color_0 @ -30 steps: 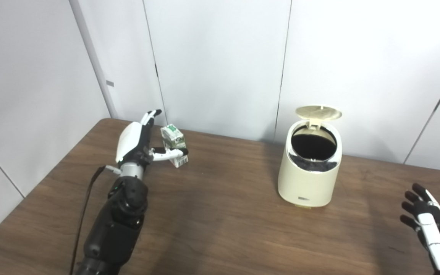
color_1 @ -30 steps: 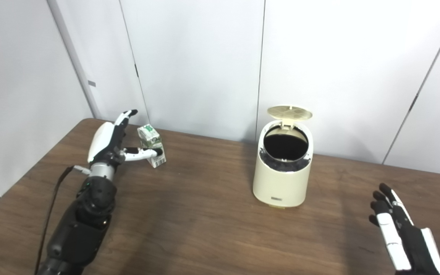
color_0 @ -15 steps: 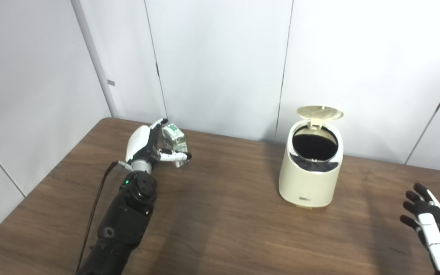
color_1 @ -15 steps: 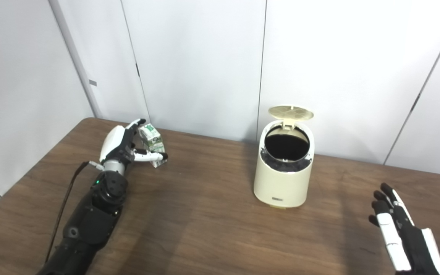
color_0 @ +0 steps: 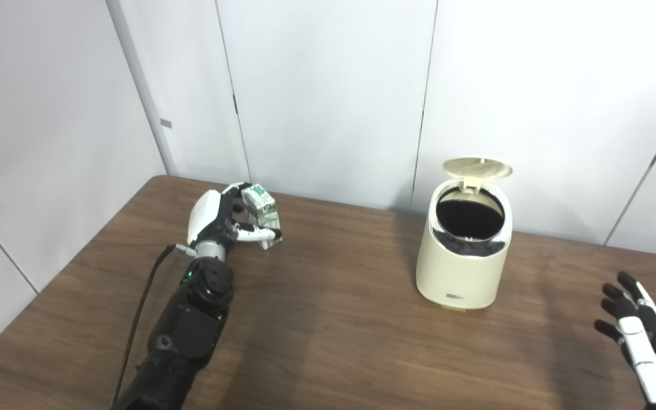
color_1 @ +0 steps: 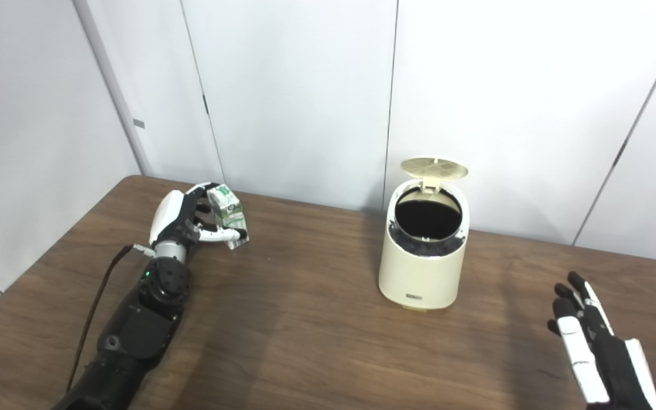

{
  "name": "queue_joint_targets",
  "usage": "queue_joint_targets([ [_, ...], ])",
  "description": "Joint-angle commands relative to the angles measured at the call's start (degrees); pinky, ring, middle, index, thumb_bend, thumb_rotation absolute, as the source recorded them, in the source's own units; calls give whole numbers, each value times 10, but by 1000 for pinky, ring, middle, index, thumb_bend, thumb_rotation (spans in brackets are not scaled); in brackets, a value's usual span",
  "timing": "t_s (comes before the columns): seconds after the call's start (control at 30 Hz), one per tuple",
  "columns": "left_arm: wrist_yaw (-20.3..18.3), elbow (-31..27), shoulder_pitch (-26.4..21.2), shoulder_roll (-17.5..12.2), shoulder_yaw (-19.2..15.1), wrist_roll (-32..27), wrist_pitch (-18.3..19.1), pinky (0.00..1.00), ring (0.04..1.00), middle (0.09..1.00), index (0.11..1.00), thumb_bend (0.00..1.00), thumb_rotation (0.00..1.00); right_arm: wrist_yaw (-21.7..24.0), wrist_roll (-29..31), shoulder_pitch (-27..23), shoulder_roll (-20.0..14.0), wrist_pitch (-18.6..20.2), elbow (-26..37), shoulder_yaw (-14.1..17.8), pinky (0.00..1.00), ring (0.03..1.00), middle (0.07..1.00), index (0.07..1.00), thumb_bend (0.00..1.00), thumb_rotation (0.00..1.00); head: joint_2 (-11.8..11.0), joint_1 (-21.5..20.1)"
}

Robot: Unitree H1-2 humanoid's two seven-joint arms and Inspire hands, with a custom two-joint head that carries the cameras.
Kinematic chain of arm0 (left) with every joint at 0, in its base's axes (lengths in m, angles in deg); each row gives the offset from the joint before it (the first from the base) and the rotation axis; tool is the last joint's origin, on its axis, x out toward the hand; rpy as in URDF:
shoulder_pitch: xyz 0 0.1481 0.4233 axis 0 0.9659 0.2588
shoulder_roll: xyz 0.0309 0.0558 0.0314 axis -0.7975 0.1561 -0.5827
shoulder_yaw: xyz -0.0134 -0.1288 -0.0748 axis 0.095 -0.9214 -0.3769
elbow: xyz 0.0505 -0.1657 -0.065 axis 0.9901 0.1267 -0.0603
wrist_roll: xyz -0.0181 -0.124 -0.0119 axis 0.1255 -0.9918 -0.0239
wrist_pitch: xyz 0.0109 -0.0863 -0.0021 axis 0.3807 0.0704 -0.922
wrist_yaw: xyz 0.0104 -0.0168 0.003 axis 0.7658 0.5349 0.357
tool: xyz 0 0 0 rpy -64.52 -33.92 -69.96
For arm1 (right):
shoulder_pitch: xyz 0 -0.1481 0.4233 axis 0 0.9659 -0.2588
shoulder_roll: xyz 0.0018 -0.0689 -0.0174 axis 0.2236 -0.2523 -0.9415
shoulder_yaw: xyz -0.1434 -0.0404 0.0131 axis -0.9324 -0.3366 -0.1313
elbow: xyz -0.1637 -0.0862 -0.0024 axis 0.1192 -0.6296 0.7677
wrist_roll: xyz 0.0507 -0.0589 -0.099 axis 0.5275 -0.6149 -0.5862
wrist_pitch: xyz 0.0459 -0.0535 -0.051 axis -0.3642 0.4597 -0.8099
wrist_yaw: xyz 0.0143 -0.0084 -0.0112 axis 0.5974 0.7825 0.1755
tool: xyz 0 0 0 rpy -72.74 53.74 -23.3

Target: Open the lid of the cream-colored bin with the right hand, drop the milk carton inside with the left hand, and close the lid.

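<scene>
**Left hand closed around the milk carton; bin stood open**

Left eye view: The left hand [color_0: 214, 216] was wrapped around the small green-and-white milk carton [color_0: 261, 206] at the far left of the brown wooden table [color_0: 333, 341], its fingers [color_0: 236, 189] curled over the carton's top and back and its thumb [color_0: 259, 233] across the front. The carton leaned slightly; whether its base touched the table could not be told. Well apart to the right, the cream-colored bin [color_0: 464, 267] stood upright on the table, its round lid [color_0: 478, 168] hinged up at the back and its dark mouth [color_0: 469, 213] exposed. The right hand [color_0: 641, 347] hung at the lower right corner, fingers spread and holding nothing, well clear of the bin.

Right eye view: The same layout appeared a little further left. The milk carton [color_1: 228, 207] sat in the clasp of the left hand [color_1: 177, 219], near the table's back edge and the white wall panels [color_1: 305, 97]. A thin black cable [color_1: 97, 302] trailed along the left forearm. The bin [color_1: 423, 267] stood with its lid [color_1: 434, 167] raised. The right hand [color_1: 595, 347] was open, palm facing inward, near the table's front right.
</scene>
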Motion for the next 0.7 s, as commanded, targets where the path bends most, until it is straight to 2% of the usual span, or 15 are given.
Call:
queue_joint_targets([
  [0.0,45,-6,-31,-1,-11,-2,-39,545,667,755,743,855,27,2,-1,-13,-4,-3,19,-2,836,917,919,967,448,911,1,1],
  [0.17,104,10,-38,18,-33,-17,-81,467,560,624,614,804,0,2,1,-11,-6,-3,19,-3,844,920,914,969,440,912,2,1],
  [0.2,116,13,-40,22,-36,-17,-86,458,538,578,544,636,16,2,0,-10,-7,-3,19,-4,844,920,913,969,441,916,2,1],
  [0.23,125,14,-41,24,-37,-17,-89,452,511,535,526,576,8,2,-1,-10,-9,-4,18,-5,839,918,911,968,445,920,2,1],
  [0.3,141,20,-43,27,-36,-12,-98,452,463,501,517,522,2,2,-1,-9,-11,-4,19,-7,831,916,908,966,448,925,2,1],
  [0.47,160,26,-46,30,-31,-9,-111,427,448,497,482,503,0,0,3,-9,-12,-4,18,-7,832,911,902,963,441,915,3,-1],
  [0.67,166,26,-47,36,-31,-15,-107,417,449,500,475,503,0,0,7,-8,-13,-3,21,-4,837,914,901,961,458,917,5,-2],
])
